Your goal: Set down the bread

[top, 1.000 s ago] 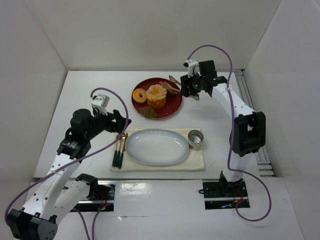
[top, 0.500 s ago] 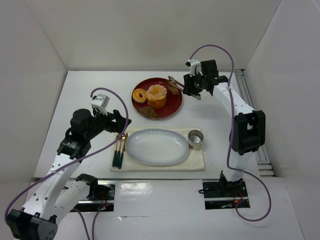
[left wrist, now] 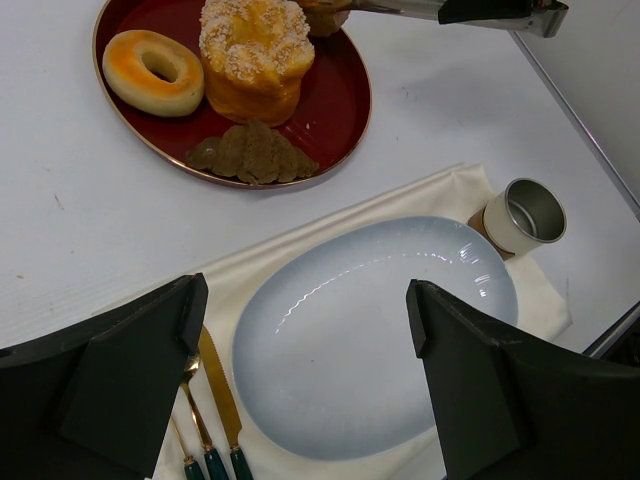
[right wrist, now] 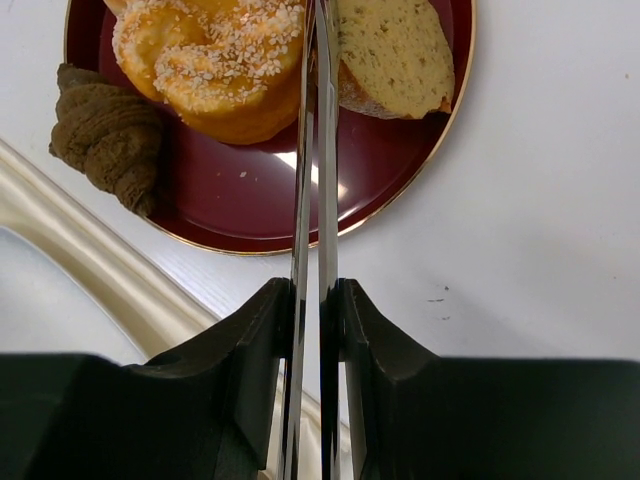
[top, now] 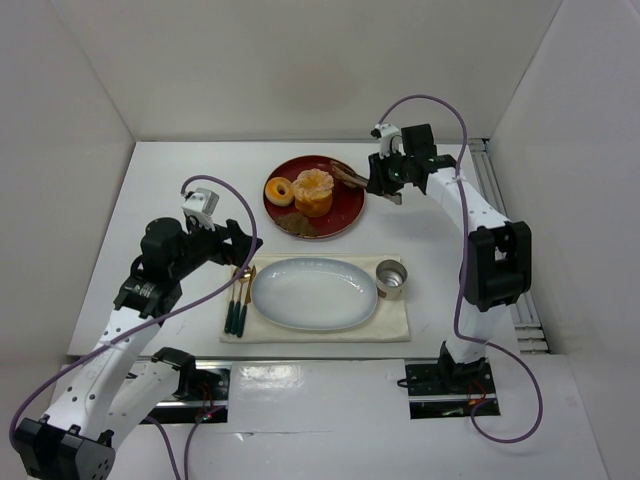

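The bread (right wrist: 392,55), a flat golden slice with a darker crust, lies at the far right of the red plate (right wrist: 400,170). My right gripper (right wrist: 315,292) is shut on metal tongs (right wrist: 318,150), squeezing the two blades almost together. The blades run along the bread's left edge and leave the top of the right wrist view. In the left wrist view the tongs (left wrist: 400,8) end at the bread (left wrist: 322,15). Whether the slice is pinched between them does not show. My left gripper (left wrist: 305,300) hangs open over the white oval plate (left wrist: 380,330), holding nothing.
On the red plate (top: 347,213) are also a glazed donut (top: 278,190), a tall ruffled pastry (top: 314,192) and a dark croissant (top: 296,223). The white plate (top: 315,293) lies on a cream cloth (top: 395,322) between the cutlery (top: 238,300) and a metal cup (top: 391,279).
My right gripper has squeezed the tongs from spread to nearly closed, and their tips have moved a little left over the red plate. The left arm has not moved.
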Action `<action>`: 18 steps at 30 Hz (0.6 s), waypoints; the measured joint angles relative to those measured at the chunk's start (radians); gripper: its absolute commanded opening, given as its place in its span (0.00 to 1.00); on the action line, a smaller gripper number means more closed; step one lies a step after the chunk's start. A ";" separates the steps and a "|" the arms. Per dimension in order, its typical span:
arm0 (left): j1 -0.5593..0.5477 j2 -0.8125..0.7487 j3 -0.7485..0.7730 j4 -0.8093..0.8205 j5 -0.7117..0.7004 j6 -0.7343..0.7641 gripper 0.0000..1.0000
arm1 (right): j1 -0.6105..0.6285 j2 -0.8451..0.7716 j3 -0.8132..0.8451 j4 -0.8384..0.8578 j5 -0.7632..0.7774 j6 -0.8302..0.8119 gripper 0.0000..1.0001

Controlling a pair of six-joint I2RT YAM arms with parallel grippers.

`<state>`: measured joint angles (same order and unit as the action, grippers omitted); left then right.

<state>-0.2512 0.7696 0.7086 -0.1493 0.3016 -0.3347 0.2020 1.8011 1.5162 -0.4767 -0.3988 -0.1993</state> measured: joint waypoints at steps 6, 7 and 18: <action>0.000 0.000 0.000 0.000 0.000 0.000 1.00 | 0.000 -0.016 -0.004 -0.005 -0.006 0.000 0.16; 0.000 0.000 0.000 0.000 0.000 0.000 1.00 | 0.000 -0.021 -0.004 -0.006 -0.007 0.000 0.16; 0.000 0.000 0.000 0.000 0.000 0.000 1.00 | -0.003 -0.152 -0.004 -0.030 -0.014 -0.001 0.16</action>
<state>-0.2512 0.7696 0.7086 -0.1493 0.3016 -0.3347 0.1993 1.6489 1.5124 -0.5064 -0.4126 -0.2001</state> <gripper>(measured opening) 1.001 0.348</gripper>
